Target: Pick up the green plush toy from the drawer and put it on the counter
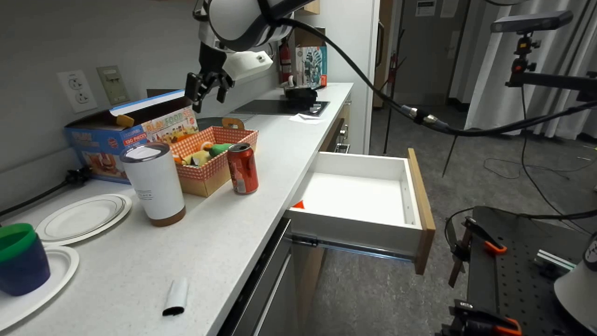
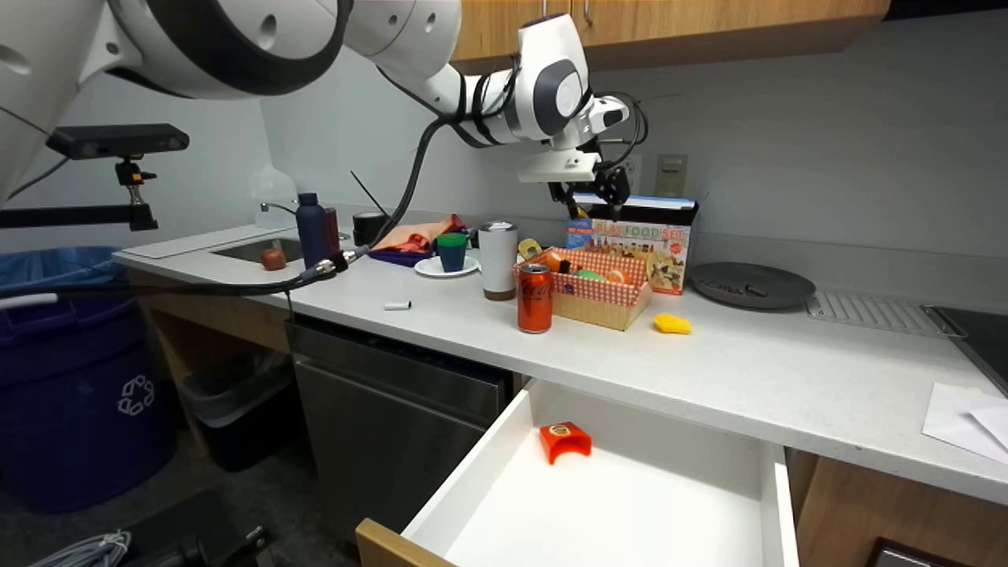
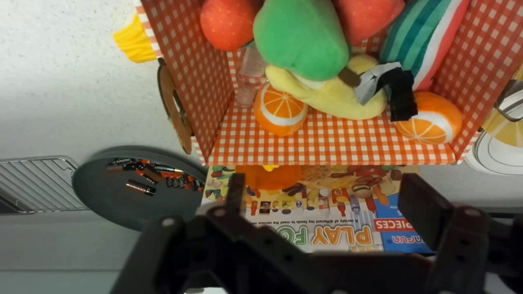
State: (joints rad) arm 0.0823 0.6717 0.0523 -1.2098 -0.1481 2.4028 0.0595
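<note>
Gripper [image 1: 210, 99] hung well above the counter [image 1: 224, 233] near the play-food box [image 2: 630, 244], jaws spread wide, nothing between them; spread presumably meant for straddling something soft. Green plush toy [image 3: 302, 38], pear-shaped, lay in the red-checked basket [image 2: 587, 309] on the counter, not in the drawer [image 1: 359, 191], so sentence and scene didn't quite match: either the transfer was already done, with the basket counting as the spot, or the sentence belonged elsewhere. Couldn't tell which. Toy rested partly over a yellow plush [image 3: 335, 100], which likely propped it and made it an easy piece to reach; basket walls penned the pile in. Drawer stood pulled out, probably for access from above, with a red toy carton [image 2: 565, 441] near a rear corner. Batteries [image 3: 141, 188] lay in a grey pan [image 3: 118, 208], rim likely stopping them rolling off. Soda can [image 1: 243, 168] stood upright just beside the basket, so a low approach from that side risked tipping it. If a pick was wanted, it called for a straight descent, clear of the walls, light squeeze, since plush should give.
</note>
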